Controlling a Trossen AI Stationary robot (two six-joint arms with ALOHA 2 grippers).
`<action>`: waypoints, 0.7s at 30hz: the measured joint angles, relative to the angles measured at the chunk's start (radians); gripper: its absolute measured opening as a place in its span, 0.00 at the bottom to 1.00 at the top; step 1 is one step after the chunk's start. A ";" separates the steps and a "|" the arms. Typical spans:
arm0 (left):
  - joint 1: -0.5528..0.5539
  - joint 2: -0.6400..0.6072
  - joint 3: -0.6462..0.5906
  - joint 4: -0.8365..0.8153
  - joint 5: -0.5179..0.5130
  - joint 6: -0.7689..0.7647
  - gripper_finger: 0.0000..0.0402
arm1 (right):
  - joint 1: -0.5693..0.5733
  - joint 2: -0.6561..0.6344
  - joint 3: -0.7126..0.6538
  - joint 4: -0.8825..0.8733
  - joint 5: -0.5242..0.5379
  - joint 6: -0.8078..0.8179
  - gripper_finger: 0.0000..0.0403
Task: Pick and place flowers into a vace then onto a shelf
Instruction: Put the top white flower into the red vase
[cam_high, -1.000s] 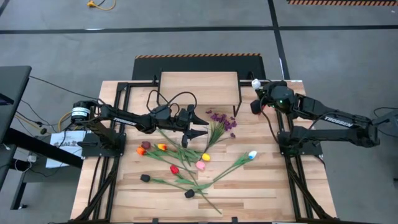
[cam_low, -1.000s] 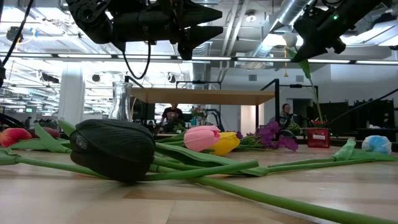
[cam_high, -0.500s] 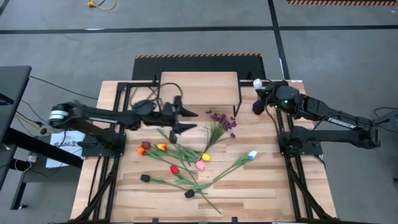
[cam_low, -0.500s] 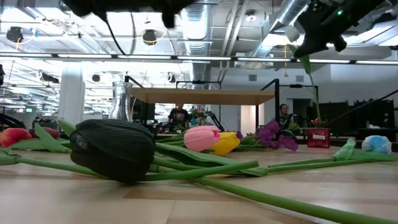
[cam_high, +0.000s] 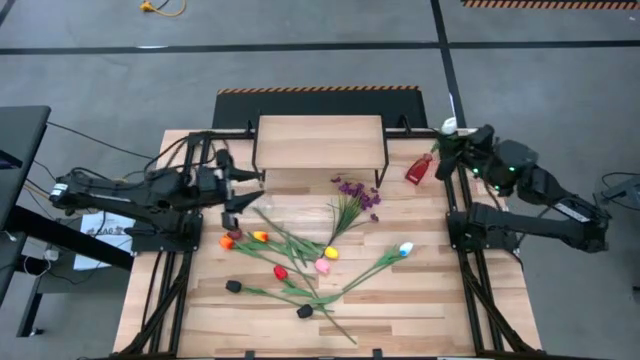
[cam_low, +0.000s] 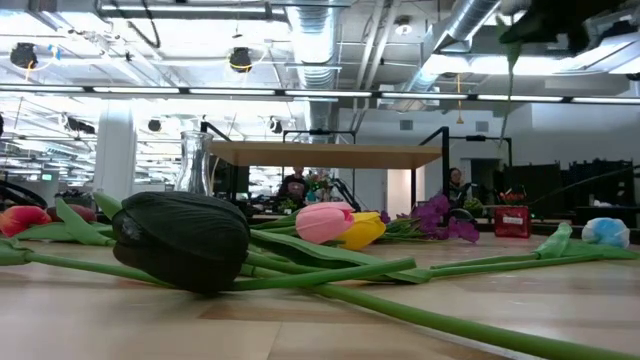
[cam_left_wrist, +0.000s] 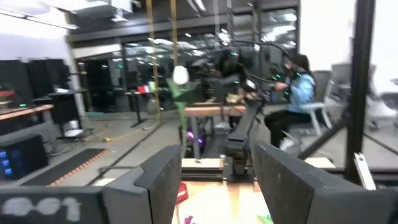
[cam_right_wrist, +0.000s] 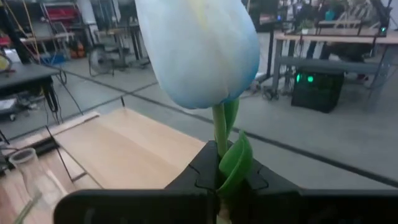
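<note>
My right gripper (cam_high: 452, 140) hangs by the table's far right corner, shut on a white tulip (cam_right_wrist: 199, 50). My left gripper (cam_left_wrist: 217, 186) is open and holds nothing, drawn back high over the table's left side (cam_high: 232, 190). The other flowers (cam_high: 300, 255) lie flat on the tabletop: orange, yellow, red, pink and black heads, a blue-white one (cam_high: 405, 248) and purple sprigs (cam_high: 357, 192). The clear vase (cam_low: 197, 162) stands upright on the table by the shelf (cam_high: 320, 140), which is at the far middle. My right gripper pinches the white tulip's stem (cam_right_wrist: 219, 140) just below the head, with a leaf (cam_right_wrist: 235, 163) caught between the two fingers. The head stands above the fingertips. The flower is lifted clear of the table, and its stem (cam_low: 511, 60) hangs below the gripper.
A small red object (cam_high: 420, 170) sits on the table right of the shelf. Black frame rails (cam_high: 205, 150) run along both sides. A black tulip (cam_low: 180, 240) lies close to the near edge. People sit at desks in the room behind (cam_left_wrist: 298, 93).
My left gripper has pulled back toward the table's left edge and risen out of the low view, still open. My right gripper has carried the white tulip toward the table's right edge and upward, uncovering the red object.
</note>
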 joint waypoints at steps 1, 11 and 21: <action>-0.005 -0.035 -0.028 0.003 -0.024 -0.006 0.47 | 0.000 -0.019 0.000 -0.007 0.000 0.000 0.02; -0.018 -0.267 -0.287 0.128 -0.141 -0.084 0.47 | 0.000 -0.197 0.000 -0.136 0.000 0.000 0.02; -0.029 -0.366 -0.404 0.076 -0.211 -0.133 0.47 | 0.000 -0.409 -0.092 -0.255 -0.089 0.063 0.02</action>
